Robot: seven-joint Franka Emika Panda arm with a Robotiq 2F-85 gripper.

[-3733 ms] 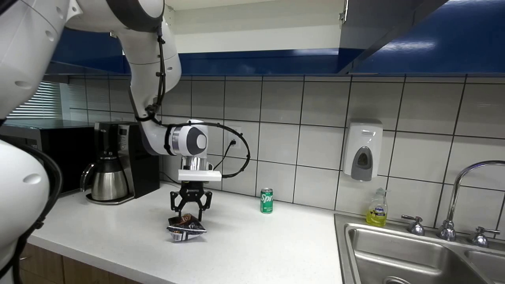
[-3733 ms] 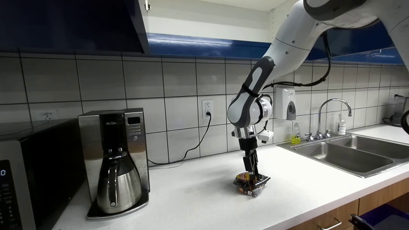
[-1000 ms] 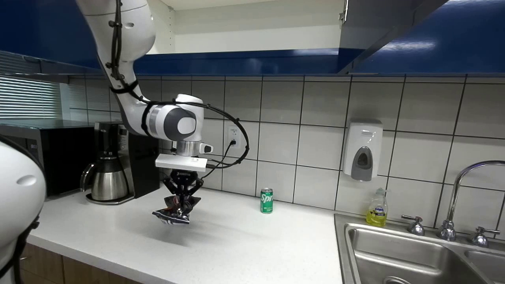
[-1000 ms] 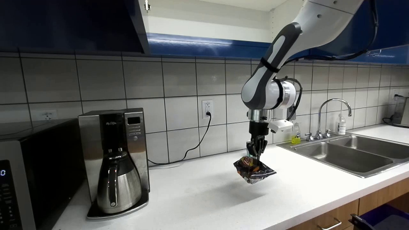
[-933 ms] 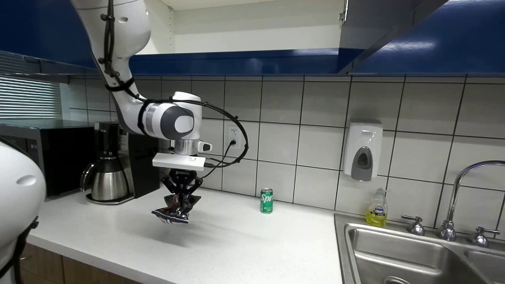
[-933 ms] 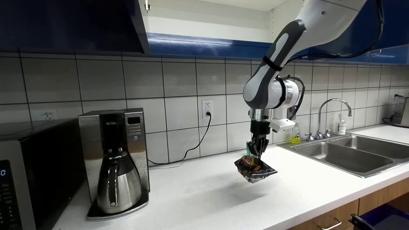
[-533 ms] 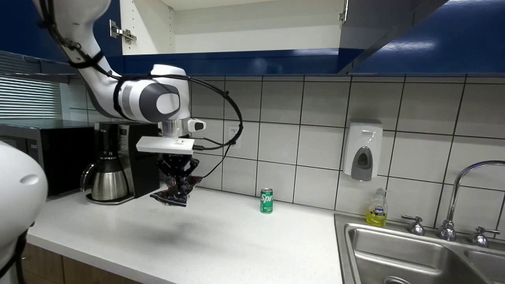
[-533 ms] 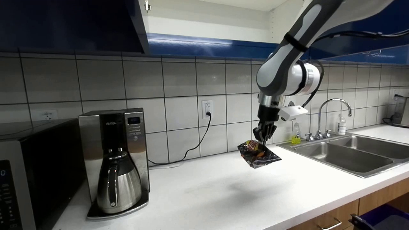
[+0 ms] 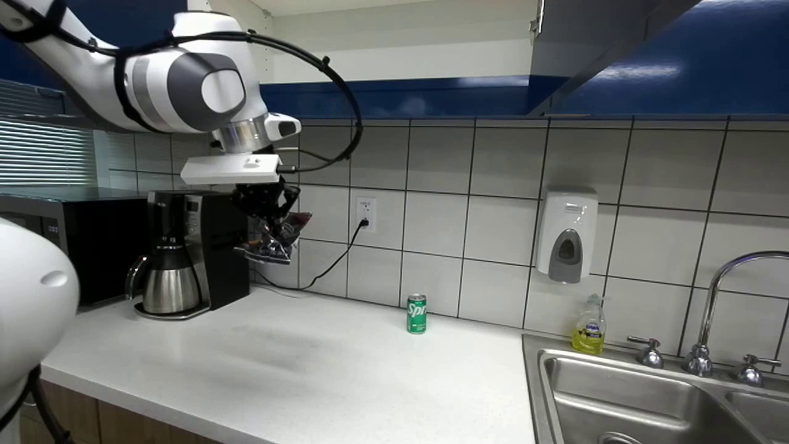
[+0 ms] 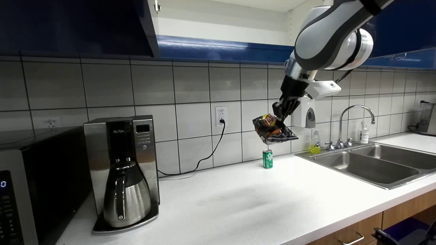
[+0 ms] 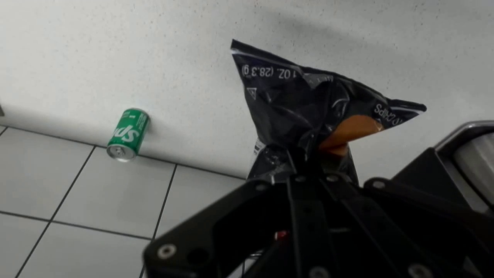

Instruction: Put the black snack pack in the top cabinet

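Note:
The black snack pack (image 10: 269,132) hangs in the air, well above the counter and below the cabinet's bottom edge. My gripper (image 10: 281,123) is shut on it, pinching its crumpled middle, and leans a little. In the wrist view the crinkled foil, with white print and an orange patch, spreads out past the dark fingers; the pack (image 11: 285,100) partly hides the fingertips. The top cabinet (image 9: 400,58) stands wide open in both exterior views, with a white interior and a glossy blue lower edge.
A green can (image 9: 416,313) stands on the counter near the tiled wall. The coffee maker (image 10: 124,177) and microwave (image 10: 37,177) sit at one end, the sink (image 9: 616,394) at the other. A soap dispenser (image 9: 567,234) is on the wall. An open cabinet door (image 10: 102,30) juts out.
The jaws closed on the snack pack, which earlier rested on the counter. Gripper and pack have risen steadily since, most in the last half second, and the gripper has tilted.

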